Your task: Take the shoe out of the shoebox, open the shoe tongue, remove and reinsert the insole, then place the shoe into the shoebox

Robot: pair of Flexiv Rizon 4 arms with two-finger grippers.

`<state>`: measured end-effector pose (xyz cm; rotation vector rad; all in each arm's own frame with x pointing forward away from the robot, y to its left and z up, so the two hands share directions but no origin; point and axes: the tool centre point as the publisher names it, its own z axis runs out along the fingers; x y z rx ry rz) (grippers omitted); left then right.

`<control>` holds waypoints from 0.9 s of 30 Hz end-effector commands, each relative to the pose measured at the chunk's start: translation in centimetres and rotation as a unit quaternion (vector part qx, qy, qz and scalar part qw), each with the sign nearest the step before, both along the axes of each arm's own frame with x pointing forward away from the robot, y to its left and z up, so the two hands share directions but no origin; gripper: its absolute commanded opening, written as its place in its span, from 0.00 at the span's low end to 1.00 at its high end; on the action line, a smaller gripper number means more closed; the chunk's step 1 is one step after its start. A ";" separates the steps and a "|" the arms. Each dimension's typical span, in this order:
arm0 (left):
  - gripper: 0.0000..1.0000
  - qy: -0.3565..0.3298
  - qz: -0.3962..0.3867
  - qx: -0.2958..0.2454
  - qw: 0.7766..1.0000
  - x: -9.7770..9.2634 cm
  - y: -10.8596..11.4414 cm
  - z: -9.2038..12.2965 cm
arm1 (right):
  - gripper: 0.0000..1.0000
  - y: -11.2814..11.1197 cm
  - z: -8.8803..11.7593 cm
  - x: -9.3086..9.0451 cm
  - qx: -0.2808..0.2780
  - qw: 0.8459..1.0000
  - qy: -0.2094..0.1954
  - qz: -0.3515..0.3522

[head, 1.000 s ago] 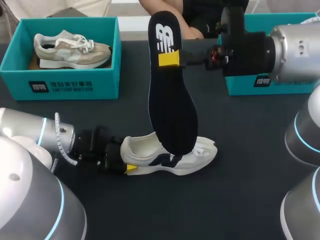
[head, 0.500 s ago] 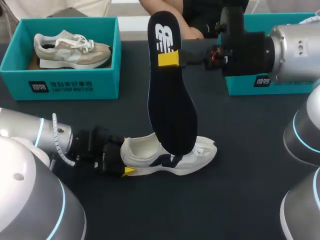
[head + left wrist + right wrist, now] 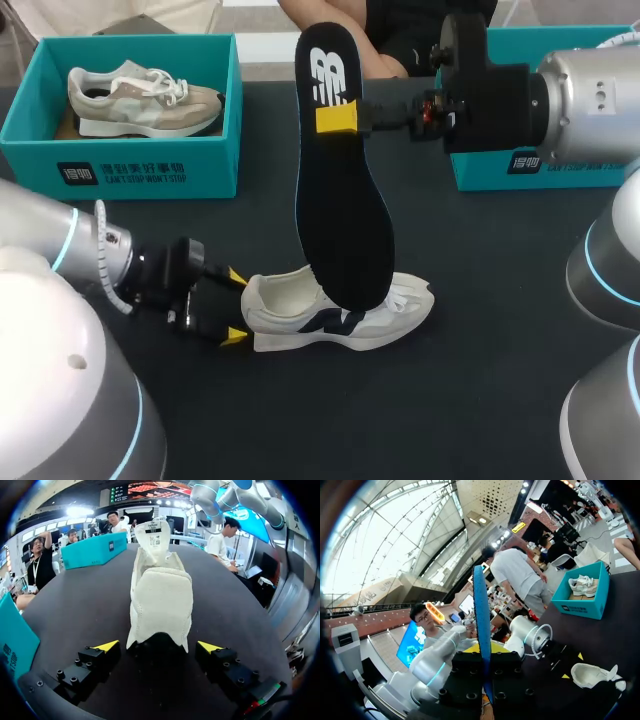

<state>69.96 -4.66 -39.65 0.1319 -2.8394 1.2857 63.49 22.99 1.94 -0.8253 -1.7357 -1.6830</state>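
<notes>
Head view: our right gripper (image 3: 336,117) clamps the insole (image 3: 345,225); left gripper (image 3: 233,306) stands spread behind the shoe (image 3: 395,310), so we should steady its heel first.

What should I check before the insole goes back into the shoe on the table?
1. Right gripper shut on the insole: ok, it holds the insole upright.
2. Insole's lower end at the shoe opening: not ok, it is held well above the shoe.
3. Tongue lifted clear: ok, it stands up in the left wrist view.
4. Left gripper steadying the heel: not ok, it is open, with fingers either side of the heel and apart from it.
5. Shoe upright on the table: ok.
6. Shoebox by the right arm free inside: cannot tell, the arm hides it.
</notes>
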 end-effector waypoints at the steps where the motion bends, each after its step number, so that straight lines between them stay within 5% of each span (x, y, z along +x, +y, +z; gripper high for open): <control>1: 1.00 0.003 -0.002 0.019 1.000 0.0 0.2 0.7 | 0.00 0.5 0.0 0.0 -0.001 1.000 0.001 -0.002; 11: 1.00 0.030 0.008 0.034 0.999 0.0 -0.6 2.7 | 0.00 0.5 0.0 0.0 -0.001 1.000 0.001 -0.002; 27: 1.00 0.105 0.000 0.240 0.965 1.0 -1.5 6.8 | 0.00 0.5 0.0 0.0 -0.001 1.000 0.001 -0.002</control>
